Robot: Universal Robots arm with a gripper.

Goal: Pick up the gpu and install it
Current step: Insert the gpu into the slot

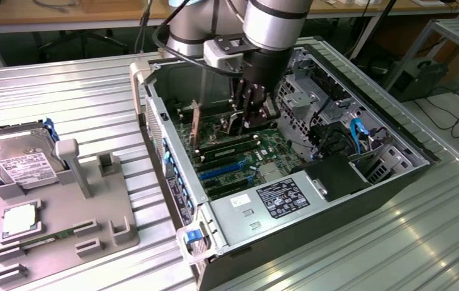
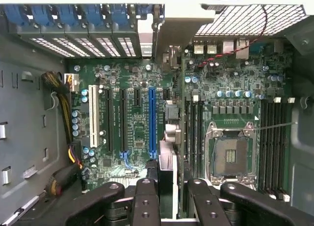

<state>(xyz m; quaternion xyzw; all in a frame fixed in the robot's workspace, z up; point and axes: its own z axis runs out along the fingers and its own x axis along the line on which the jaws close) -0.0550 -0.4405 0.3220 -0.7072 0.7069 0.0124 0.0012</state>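
Jaws [image 2: 167, 199]: we see them closed on the gpu [image 2: 169, 152], the card standing on edge between the black fingers [image 2: 144, 201], gripped along its upper edge.
Gpu position: in the wrist view the card runs away from us, edge-on, just right of the long blue slot [image 2: 151, 120] and left of the black slots [image 2: 194, 125]; its pale bracket end [image 2: 167, 35] reaches toward the case's rear wall.
Gpu in the exterior view: we see the card [image 1: 231, 124] hanging under the gripper [image 1: 250, 100], low inside the open computer case [image 1: 375, 188], close above the motherboard [image 1: 250, 154].
Step in hand: we judge this to be the seating of the card into its slot; whether the edge connector has already entered we cannot tell.
Doing it well: we keep the card upright and parallel to the slot, so the connector meets it along its whole length and not corner-first.
Bracket: we want it to slide down flush against the rear opening beside the blue clips [image 2: 86, 15], not catch on the case rim.
Pressure: straight down, evenly, with no twist.
Hazards: the yellow and black cable bundle [image 2: 66, 113] lies well to the left, apart from the path; the empty processor socket [image 2: 230, 157] sits to the right and should stay untouched.
Further off: on the tabletop [image 1: 91, 91] at the exterior view's left, the grey parts holder [image 1: 67, 230] carries a hard drive [image 1: 23, 163].
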